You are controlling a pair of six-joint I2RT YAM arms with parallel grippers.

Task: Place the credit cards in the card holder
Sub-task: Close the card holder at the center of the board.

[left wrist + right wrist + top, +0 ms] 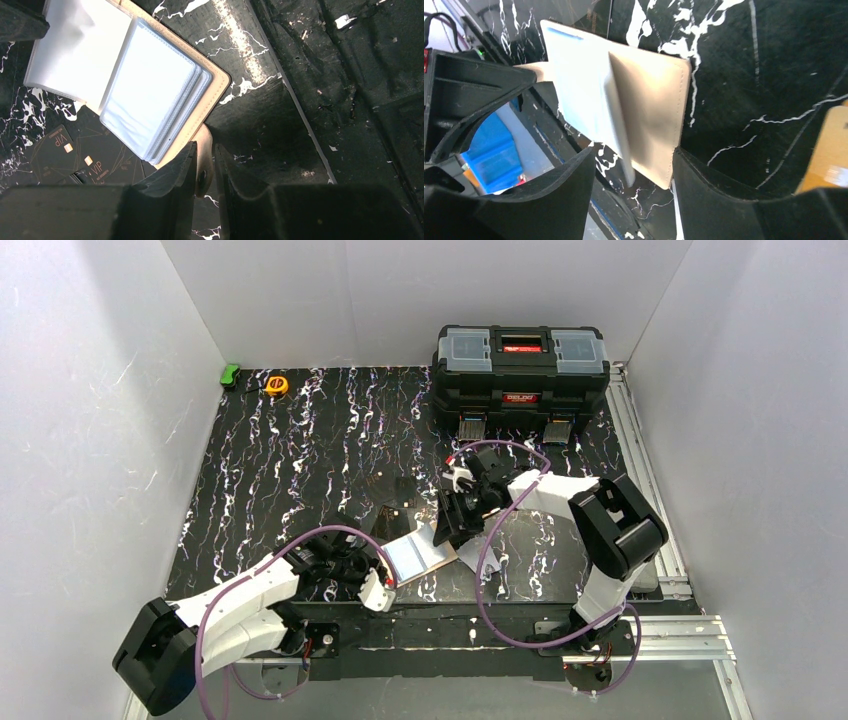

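The left arm [250, 597] and the right arm [548, 490] have white shells and black joint blocks. A purple cable [480, 585] loops along each one, running from the base toward the black toolbox [520, 365]. The left pincer [205, 162] and right pincer [634, 175] have thick matt black fingers [549, 195].

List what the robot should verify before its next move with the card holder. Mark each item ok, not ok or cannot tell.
1. Card holder lying open with its clear sleeves exposed: ok.
2. Left pincer pinching the snap tab to steady the holder: ok.
3. Right pincer straddling the beige cover, grip firm: cannot tell.
4. A card held in either pincer, ready to insert: not ok, none seen.
5. Orange card lying in the right wrist view: ok.
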